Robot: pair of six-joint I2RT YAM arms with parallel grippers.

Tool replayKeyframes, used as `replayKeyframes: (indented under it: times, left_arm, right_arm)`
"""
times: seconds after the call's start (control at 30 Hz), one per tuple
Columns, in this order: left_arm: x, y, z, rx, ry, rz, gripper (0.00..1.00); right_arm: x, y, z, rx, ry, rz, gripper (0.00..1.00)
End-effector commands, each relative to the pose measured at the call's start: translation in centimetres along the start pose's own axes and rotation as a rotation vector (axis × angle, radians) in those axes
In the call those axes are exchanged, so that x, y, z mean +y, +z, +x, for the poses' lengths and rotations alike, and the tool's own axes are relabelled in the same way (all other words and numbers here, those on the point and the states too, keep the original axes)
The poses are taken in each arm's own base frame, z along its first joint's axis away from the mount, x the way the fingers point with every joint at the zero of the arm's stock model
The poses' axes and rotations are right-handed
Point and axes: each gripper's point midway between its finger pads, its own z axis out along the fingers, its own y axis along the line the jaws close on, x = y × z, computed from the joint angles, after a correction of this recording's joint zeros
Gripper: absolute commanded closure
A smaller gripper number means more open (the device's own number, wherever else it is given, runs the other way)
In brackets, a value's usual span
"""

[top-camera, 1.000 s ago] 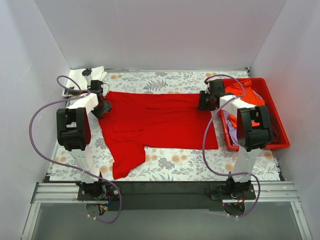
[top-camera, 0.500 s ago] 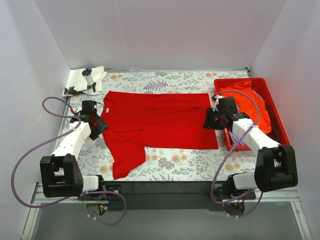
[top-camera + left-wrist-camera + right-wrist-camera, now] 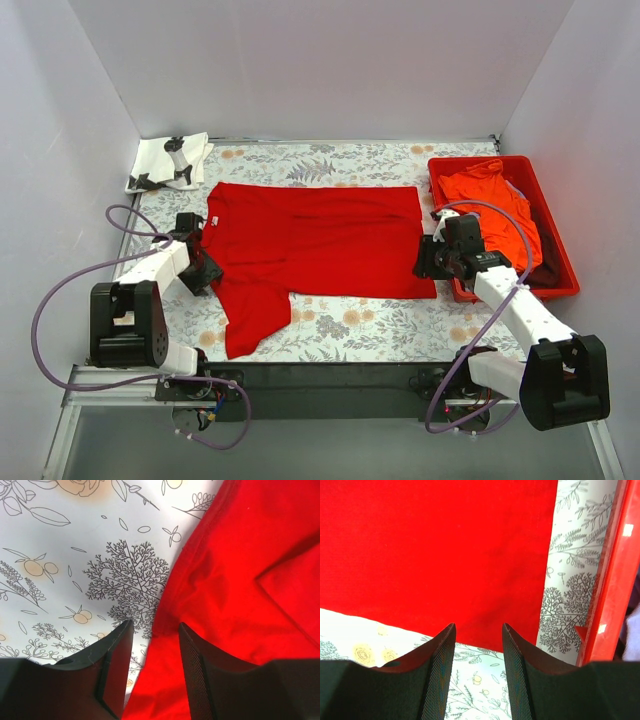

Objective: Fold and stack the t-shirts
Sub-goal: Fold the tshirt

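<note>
The red t-shirt lies spread, unfolded; a white t-shirt looks folded far left, an orange t-shirt waits in the tray. The left gripper and right gripper are part-open, empty.

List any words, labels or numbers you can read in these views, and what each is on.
None can be read.
The white shirt at the far left corner carries black print, too small to tell if it is lettering.
The red shirt is plain; no lettering shows on the tray.
</note>
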Motion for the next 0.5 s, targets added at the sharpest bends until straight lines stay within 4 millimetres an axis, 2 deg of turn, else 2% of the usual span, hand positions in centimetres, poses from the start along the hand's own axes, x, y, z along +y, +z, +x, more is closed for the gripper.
replayKeyframes:
  times: [0.0, 0.17, 0.27, 0.4, 0.47]
  left_arm:
    - [-0.2, 0.3, 0.1, 0.004, -0.003, 0.006, 0.60]
    - [0.5, 1.3, 0.1, -0.001, 0.010, -0.040, 0.65]
    - [0.8, 1.6, 0.8, 0.013, 0.003, -0.036, 0.74]
    - [1.0, 1.8, 1.5, 0.021, -0.005, -0.020, 1.00]
    - [0.9, 1.6, 1.2, 0.009, -0.005, -0.018, 1.00]
  right_arm:
    - [-0.1, 0.1, 0.2, -0.003, -0.014, 0.004, 0.51]
    - [-0.2, 0.3, 0.7, 0.012, -0.010, 0.004, 0.51]
    - [-0.4, 0.3, 0.9, 0.013, -0.004, 0.016, 0.51]
    - [-0.6, -0.1, 0.6, -0.003, 0.001, 0.031, 0.51]
    - [-0.6, -0.5, 0.6, 0.002, 0.008, 0.037, 0.51]
